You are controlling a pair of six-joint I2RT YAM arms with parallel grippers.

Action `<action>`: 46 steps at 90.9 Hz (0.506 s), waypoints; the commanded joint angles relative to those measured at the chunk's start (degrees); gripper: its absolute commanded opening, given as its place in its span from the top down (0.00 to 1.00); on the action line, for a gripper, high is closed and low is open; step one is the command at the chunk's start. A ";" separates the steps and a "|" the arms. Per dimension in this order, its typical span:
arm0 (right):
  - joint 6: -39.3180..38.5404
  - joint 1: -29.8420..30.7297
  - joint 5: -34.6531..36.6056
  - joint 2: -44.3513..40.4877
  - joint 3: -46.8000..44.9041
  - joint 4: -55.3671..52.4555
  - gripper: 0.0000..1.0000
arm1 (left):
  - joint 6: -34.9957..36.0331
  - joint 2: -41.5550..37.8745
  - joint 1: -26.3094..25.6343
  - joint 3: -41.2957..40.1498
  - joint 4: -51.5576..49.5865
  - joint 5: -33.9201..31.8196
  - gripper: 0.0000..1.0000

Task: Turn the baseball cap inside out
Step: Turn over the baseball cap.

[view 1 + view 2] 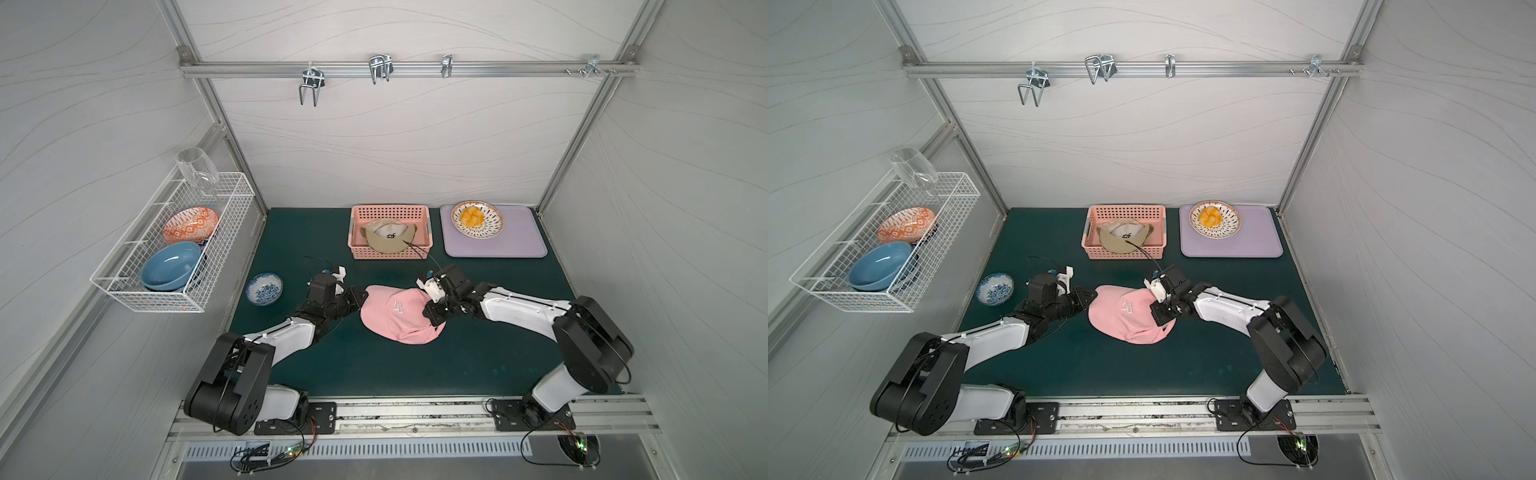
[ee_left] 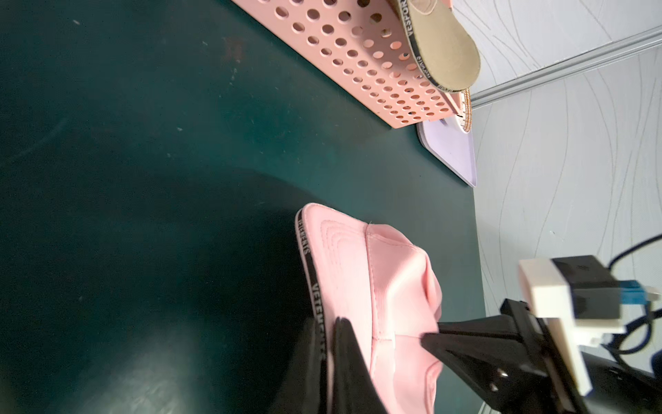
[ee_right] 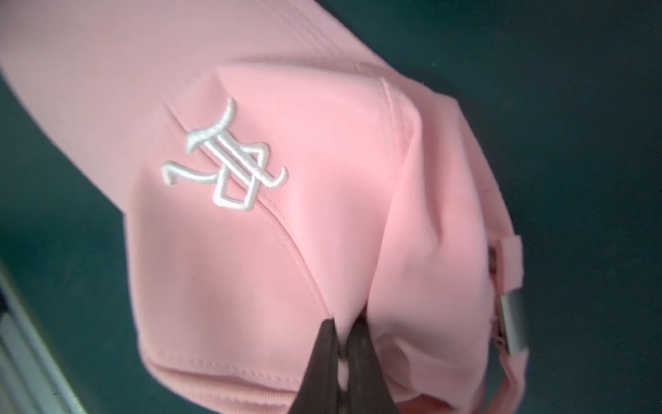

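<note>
the pink cap (image 1: 399,313) lies on the green mat (image 1: 457,365) in the middle, between the two arms and in front of the pink basket (image 1: 390,212). its white letters face up, so the outside of the cap shows. the left gripper (image 2: 327,355) is squeezed tight on the edge of the brim, right where the black band with letters runs. the band sits between its two dark fingers (image 2: 345,362). in a top view the left gripper (image 1: 360,298) meets the brim side of the cap, but its tips are hard to see there. the right gripper (image 3: 342,358) is pinched shut on a fold of pink cloth at the side of the crown, near the metal buckle (image 3: 514,322). the cloth bunches up where it goes between the two fingers (image 3: 318,365). a tan cap (image 1: 388,245) sits in the basket.
</note>
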 commanded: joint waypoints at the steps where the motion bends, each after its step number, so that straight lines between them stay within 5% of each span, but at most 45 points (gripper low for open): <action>1: 1.16 -3.34 -5.61 -5.78 -2.06 -1.07 1.00 | 1.61 0.26 0.48 0.52 -2.78 -6.26 1.00; 36: 7.11 -17.48 -25.83 -20.46 -10.82 6.28 1.00 | -1.99 -0.86 2.21 1.14 -5.09 -8.74 1.00; 46: 6.75 -18.29 -24.00 -20.41 -9.86 3.96 1.00 | -4.13 -2.44 2.33 1.45 -4.87 -5.90 1.00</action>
